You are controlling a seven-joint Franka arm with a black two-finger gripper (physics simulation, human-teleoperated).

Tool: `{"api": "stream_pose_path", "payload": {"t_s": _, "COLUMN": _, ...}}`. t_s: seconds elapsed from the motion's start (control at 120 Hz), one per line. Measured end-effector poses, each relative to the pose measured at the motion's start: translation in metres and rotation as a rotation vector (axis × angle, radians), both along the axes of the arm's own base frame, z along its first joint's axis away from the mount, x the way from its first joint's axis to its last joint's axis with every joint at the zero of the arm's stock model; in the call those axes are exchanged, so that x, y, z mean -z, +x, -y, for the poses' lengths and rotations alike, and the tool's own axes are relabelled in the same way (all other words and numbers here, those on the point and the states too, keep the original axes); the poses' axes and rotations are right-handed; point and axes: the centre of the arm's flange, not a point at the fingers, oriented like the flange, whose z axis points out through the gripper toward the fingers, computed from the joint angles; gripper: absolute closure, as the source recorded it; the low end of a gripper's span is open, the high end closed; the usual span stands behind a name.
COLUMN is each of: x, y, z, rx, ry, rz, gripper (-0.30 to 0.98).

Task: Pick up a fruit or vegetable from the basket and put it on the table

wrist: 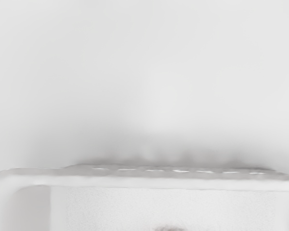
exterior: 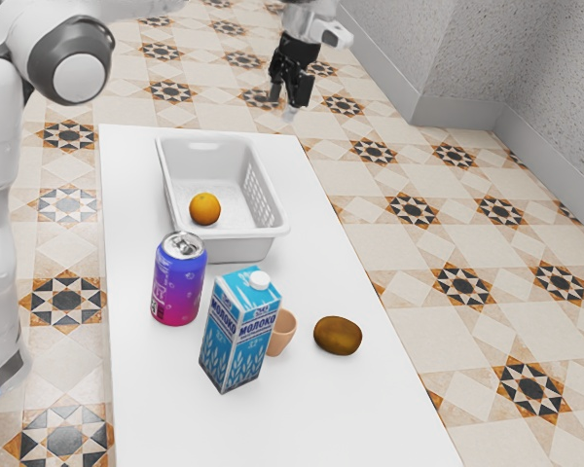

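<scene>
my black gripper [exterior: 289, 97] appears up past the basket's far end in the exterior view, and i can't tell whether my fingers are wide or narrow, or holding anything. the orange [exterior: 204, 208], round and lightly dimpled, sits inside the smooth white basket [exterior: 245, 246], on its floor, toward the end nearest the can. the basket is a rounded-corner rectangle with slotted walls. on the matte white table [exterior: 156, 409] stand a glossy blue-to-pink cylindrical can [exterior: 178, 282], a boxy printed milk carton [exterior: 236, 336] with a round white cap, and, just beside it, a tan rounded cup [exterior: 283, 334]. near the cup lies a brown, egg-shaped fruit [exterior: 338, 336].
</scene>
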Motion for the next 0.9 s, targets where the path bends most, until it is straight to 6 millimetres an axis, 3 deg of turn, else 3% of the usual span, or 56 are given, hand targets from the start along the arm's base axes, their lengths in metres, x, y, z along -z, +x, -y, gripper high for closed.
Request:
{"api": "stream_pose_path", "payload": {"t_s": 0.208, "x": -0.010, "y": 0.004, "z": -0.004, "rx": 0.011, "ry": 0.015, "rz": 0.065, "gripper": 0.00}}
{"api": "stream_pose_path", "payload": {"t_s": 0.242, "x": -0.050, "y": -0.008, "z": -0.002, "rx": 0.013, "ry": 0.039, "rz": 0.137, "gripper": 0.00}}
{"api": "stream_pose_path", "payload": {"t_s": 0.292, "x": -0.159, "y": -0.057, "z": 0.010, "rx": 0.018, "ry": 0.107, "rz": 0.332, "gripper": 0.00}}
{"api": "stream_pose_path", "payload": {"t_s": 0.317, "x": -0.202, "y": -0.086, "z": 0.018, "rx": 0.019, "ry": 0.134, "rz": 0.412, "gripper": 0.00}}
{"api": "stream_pose_path", "payload": {"t_s": 0.35, "x": -0.232, "y": -0.111, "z": 0.022, "rx": 0.017, "ry": 0.154, "rz": 0.466, "gripper": 0.00}}
{"api": "stream_pose_path", "payload": {"t_s": 0.383, "x": -0.234, "y": -0.114, "z": 0.020, "rx": 0.015, "ry": 0.160, "rz": 0.463, "gripper": 0.00}}
{"api": "stream_pose_path", "payload": {"t_s": 0.408, "x": -0.228, "y": -0.109, "z": 0.016, "rx": 0.015, "ry": 0.165, "rz": 0.443, "gripper": 0.00}}
{"api": "stream_pose_path", "payload": {"t_s": 0.475, "x": -0.186, "y": -0.071, "z": -0.003, "rx": 0.014, "ry": 0.187, "rz": 0.329, "gripper": 0.00}}
{"api": "stream_pose_path", "payload": {"t_s": 0.608, "x": -0.062, "y": 0.005, "z": -0.031, "rx": 0.048, "ry": 0.150, "rz": 0.082, "gripper": 0.00}}
{"api": "stream_pose_path", "payload": {"t_s": 0.667, "x": -0.021, "y": 0.019, "z": -0.061, "rx": 0.039, "ry": 0.125, "rz": 0.040, "gripper": 0.00}}
{"api": "stream_pose_path", "payload": {"t_s": 0.725, "x": 0.001, "y": 0.028, "z": -0.071, "rx": 0.055, "ry": 0.099, "rz": 0.034, "gripper": 0.00}}
{"api": "stream_pose_path", "payload": {"t_s": 0.783, "x": 0.026, "y": 0.035, "z": -0.059, "rx": 0.099, "ry": 0.060, "rz": 0.013, "gripper": 0.00}}
{"api": "stream_pose_path", "payload": {"t_s": 0.867, "x": 0.046, "y": 0.008, "z": -0.005, "rx": 0.183, "ry": 0.002, "rz": 0.010, "gripper": 0.00}}
{"api": "stream_pose_path", "payload": {"t_s": 0.9, "x": 0.052, "y": 0.006, "z": 0.016, "rx": 0.216, "ry": 0.000, "rz": 0.014, "gripper": 0.00}}
